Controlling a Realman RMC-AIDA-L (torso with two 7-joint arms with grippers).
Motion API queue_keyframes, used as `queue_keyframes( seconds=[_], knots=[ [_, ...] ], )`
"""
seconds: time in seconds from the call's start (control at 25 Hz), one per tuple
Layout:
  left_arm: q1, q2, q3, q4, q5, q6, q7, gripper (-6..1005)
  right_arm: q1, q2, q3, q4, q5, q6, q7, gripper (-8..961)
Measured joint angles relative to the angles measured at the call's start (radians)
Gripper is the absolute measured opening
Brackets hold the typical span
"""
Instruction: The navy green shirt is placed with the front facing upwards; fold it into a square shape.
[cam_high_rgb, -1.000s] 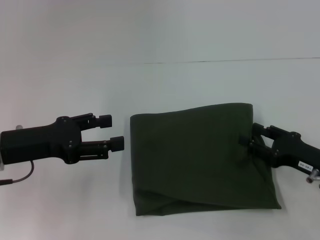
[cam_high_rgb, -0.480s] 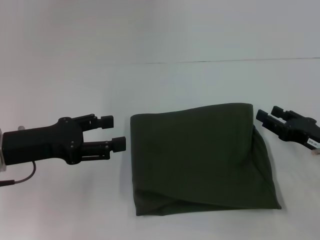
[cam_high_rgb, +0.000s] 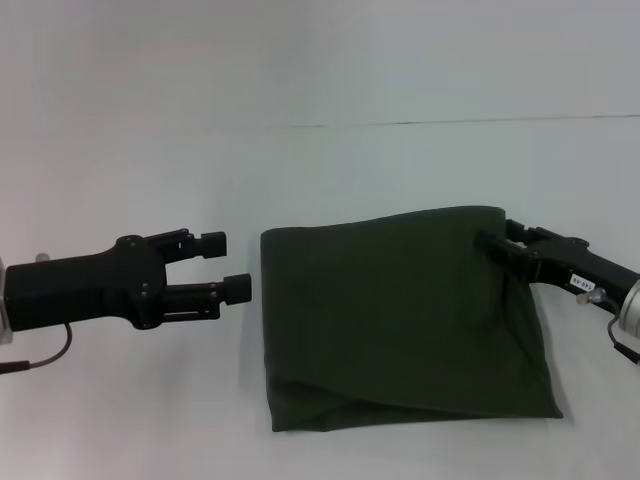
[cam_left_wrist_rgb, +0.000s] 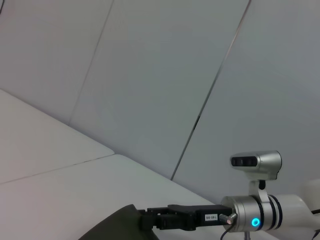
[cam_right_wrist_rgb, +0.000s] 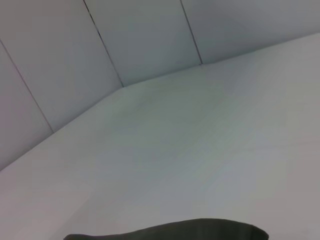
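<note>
Two grippers flank the navy green shirt, folded mid-frame: left gripper spread wide, right gripper touching its upper-right edge, grip unclear. We should square that corner gently.

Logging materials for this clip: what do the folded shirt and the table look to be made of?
The navy green shirt looks like soft, matte knit cloth, probably cotton: it sags into rounded folds without shine. The table looks like smooth, white, hard board, perhaps laminate; it is flat and faintly glossy.

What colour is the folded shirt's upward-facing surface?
Plain dark olive-green cotton shirt, no lettering visible; clearest in the head view.
</note>
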Motion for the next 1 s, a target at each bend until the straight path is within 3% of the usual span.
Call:
queue_keyframes(
  seconds=[0.12,0.32,1.0],
  knots=[
    [0.000,0.000,0.001,-0.002,0.000,-0.007,0.001,877,0.001,0.000,-0.001,0.001,0.000,0.003,0.000,552],
    [-0.001,0.000,0.000,-0.010,0.000,-0.017,0.005,877,0.002,-0.002,-0.002,-0.005,0.000,0.005,-0.001,344],
    [-0.003,0.000,0.000,-0.011,0.000,-0.020,0.006,878,0.008,-0.002,0.011,-0.046,0.009,0.003,-0.002,16]
  ],
)
